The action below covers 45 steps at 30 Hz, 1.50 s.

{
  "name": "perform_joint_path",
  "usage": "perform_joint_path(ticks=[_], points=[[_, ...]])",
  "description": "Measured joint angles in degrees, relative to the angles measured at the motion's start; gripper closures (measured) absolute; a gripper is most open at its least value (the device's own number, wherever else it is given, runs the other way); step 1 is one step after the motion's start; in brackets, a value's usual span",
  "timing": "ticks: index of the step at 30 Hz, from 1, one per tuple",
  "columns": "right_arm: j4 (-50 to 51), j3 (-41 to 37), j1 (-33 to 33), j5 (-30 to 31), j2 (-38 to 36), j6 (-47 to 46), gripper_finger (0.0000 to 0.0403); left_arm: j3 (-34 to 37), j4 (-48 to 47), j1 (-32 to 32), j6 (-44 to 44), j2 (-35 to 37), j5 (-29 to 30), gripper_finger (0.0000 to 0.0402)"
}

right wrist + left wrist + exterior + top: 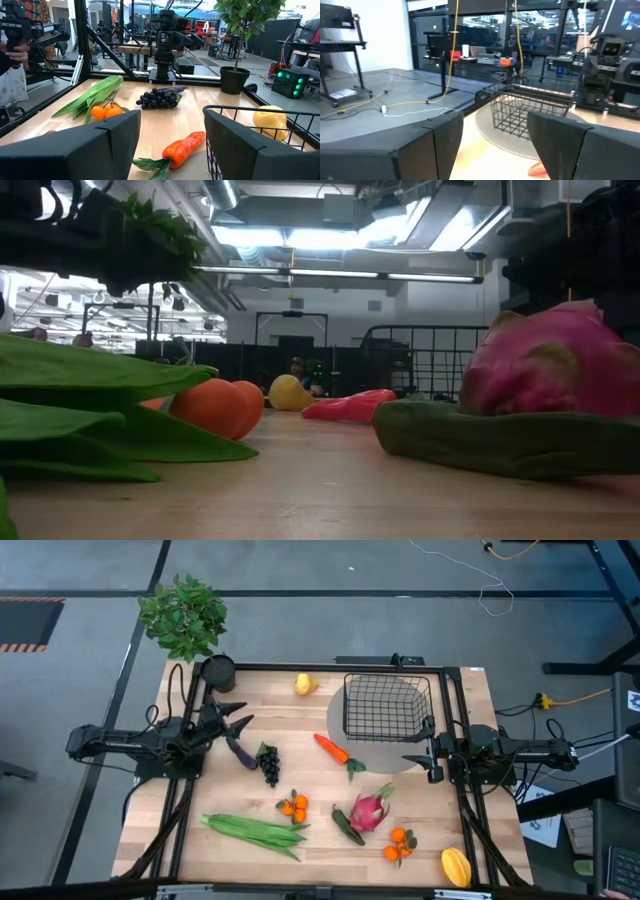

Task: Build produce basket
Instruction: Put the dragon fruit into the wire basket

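High view shows the task has hardly begun: the black wire-mesh basket [387, 707] sits empty on a grey round mat at the table's far right side. All produce lies outside it on the wood: yellow pear [305, 684], orange carrot [331, 748], dark grapes [269, 763], pink dragon fruit [369, 811], long green beans [254, 831], yellow starfruit [455, 866]. The left gripper [237, 721] is half open near what seems to be a purple eggplant [240, 754]. The right gripper [418, 749], also half open, holds nothing beside the basket.
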State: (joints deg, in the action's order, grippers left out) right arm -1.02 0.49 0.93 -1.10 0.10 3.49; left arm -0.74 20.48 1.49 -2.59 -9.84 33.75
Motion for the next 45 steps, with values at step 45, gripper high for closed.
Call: perform_joint_path(ticks=[45], points=[[-1.23, -0.02, -0.01, 0.08, 0.02, 14.22, 0.0179, -1.04, -1.61, 3.76, 2.43, 0.02, 2.34, 0.0191]])
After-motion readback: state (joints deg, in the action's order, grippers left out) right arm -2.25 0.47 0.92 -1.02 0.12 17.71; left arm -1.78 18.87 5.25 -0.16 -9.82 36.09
